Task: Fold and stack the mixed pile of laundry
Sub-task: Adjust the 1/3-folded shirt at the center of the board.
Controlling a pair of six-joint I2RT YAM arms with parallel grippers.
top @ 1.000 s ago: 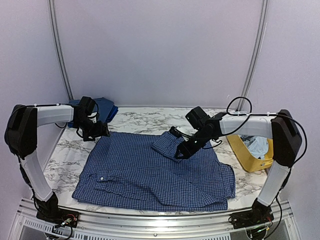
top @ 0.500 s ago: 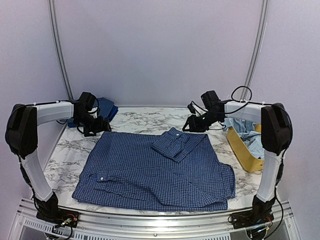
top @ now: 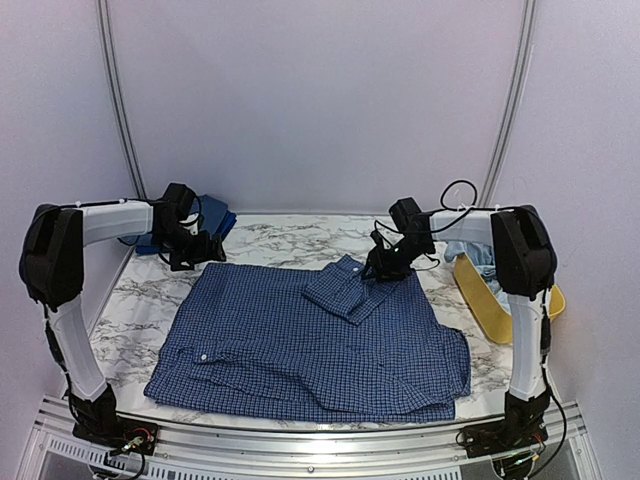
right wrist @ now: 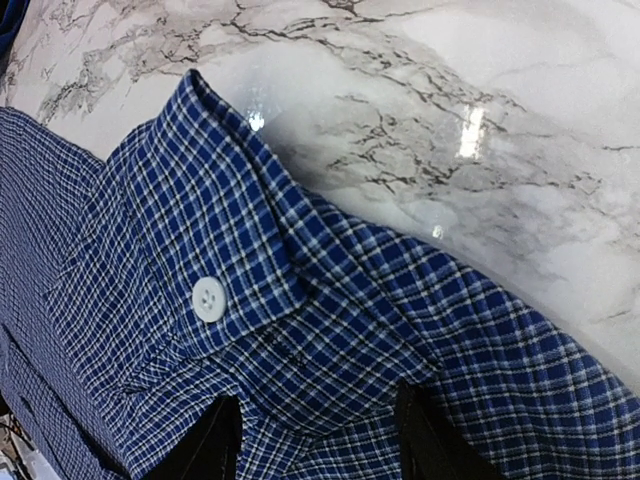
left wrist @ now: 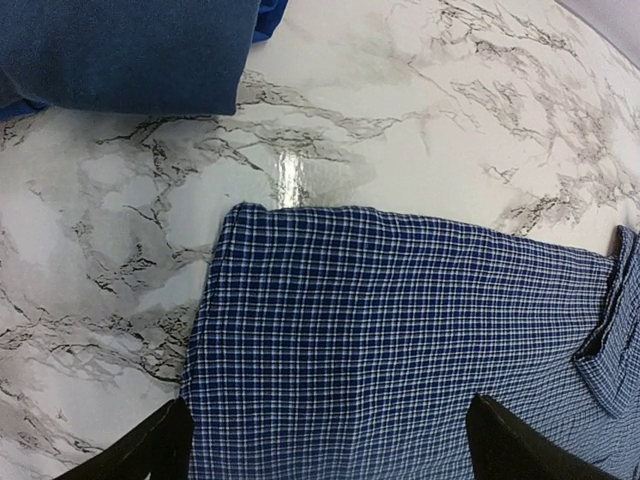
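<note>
I am holding my left gripper (top: pixel 205 250) at the far left corner of the shirt (top: pixel 310 340). In my left wrist view the gripper (left wrist: pixel 325 445) is showing both fingers (left wrist: pixel 150 450) set wide apart at the bottom of the picture, with the checked cloth (left wrist: pixel 400 330) lying flat between them and nothing pinched. The corner of the shirt is lying just ahead of the fingers on the marble table (left wrist: pixel 400 100).

I am reaching my right gripper (top: pixel 375 268) over to the far middle of the shirt, where a sleeve is lying folded back across the body. In my right wrist view this gripper (right wrist: pixel 315 430) is also standing parted, its fingers (right wrist: pixel 210 440) low over the cuff (right wrist: pixel 230 260), with the cloth running between them unclamped. A white button (right wrist: pixel 208 298) is sitting on the cuff; any marking on it is too small for me to read. Beyond the cuff the bare table (right wrist: pixel 450 90) is shining.

The shirt is lying spread out in the middle of the table (top: pixel 280 235), its near edge close to my bases. The dark-blue piece (top: pixel 215 215) is sitting folded at the far left corner, just behind my left gripper, and it is filling the top left of my left wrist view (left wrist: pixel 120 50). On the right, the yellow tub (top: pixel 495 305) is standing tilted beside my right arm, with light-blue cloth (top: pixel 462 252) showing at its far end.
</note>
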